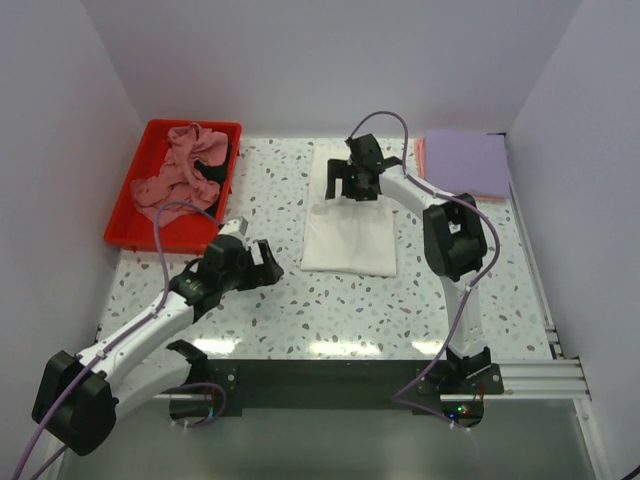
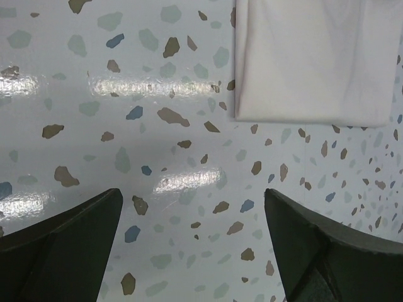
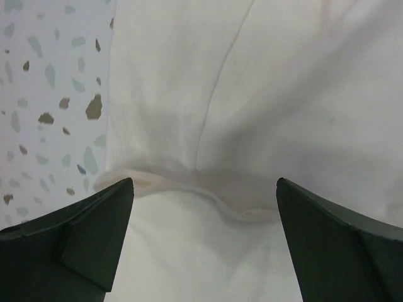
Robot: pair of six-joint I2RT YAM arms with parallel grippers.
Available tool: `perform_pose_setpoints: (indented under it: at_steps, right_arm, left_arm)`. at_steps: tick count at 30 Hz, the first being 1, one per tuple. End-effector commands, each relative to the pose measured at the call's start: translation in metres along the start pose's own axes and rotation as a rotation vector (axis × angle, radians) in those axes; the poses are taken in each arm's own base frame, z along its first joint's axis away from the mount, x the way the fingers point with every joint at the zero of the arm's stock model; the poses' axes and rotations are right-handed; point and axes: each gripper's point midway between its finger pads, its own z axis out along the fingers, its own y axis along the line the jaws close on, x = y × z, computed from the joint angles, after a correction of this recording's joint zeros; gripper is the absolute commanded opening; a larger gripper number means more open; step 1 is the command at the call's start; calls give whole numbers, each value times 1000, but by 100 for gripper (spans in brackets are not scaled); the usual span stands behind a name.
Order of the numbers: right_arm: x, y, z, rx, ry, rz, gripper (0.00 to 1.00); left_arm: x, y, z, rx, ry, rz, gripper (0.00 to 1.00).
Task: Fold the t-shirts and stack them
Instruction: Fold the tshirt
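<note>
A white t-shirt (image 1: 350, 238) lies folded into a long rectangle at the table's middle. My right gripper (image 1: 353, 187) hovers over its far part, open. In the right wrist view the gripper (image 3: 204, 189) straddles a folded edge of the white cloth (image 3: 252, 94) with nothing pinched. My left gripper (image 1: 266, 262) stands open to the left of the shirt's near corner. The left wrist view shows the gripper (image 2: 192, 207) over bare table, with that corner of the white t-shirt (image 2: 315, 63) ahead. A lavender t-shirt (image 1: 466, 160) lies folded at the back right on a salmon-pink one (image 1: 420, 155).
A red tray (image 1: 125, 228) at the back left holds a crumpled dusty-pink t-shirt (image 1: 178, 178) and some black cloth (image 1: 216, 155). White walls close in the table on three sides. A metal rail (image 1: 530, 375) runs along the near edge.
</note>
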Motion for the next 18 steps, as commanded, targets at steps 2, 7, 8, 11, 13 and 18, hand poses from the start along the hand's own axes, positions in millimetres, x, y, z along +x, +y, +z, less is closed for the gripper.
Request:
perform_pose_setpoints:
  at_steps: [2,7,8,11,13,18]
  right_arm:
    - [-31,-15,-9,111,-51,7,99]
    - [-52,-18,-65,160,-160,11,99]
    - [-53,-22,-76,186,-186,18,99]
    - [-31,-51,-119,299,-263,84,99]
    - [-43,-50,-168,267,-424,142,99]
    - [18,-95,-211,364,-505,260,99]
  left_arm:
    - [-1,-6,-2,31,-4,-29,100]
    - [-12,-21,5,80,-15,-12,100]
    - [-12,-24,11,85,-3,-10,100]
    - [-19,-33,24,104,7,3,100]
    - [-24,-42,30,128,6,6,100]
    - [-23,-68,53,216,44,23,92]
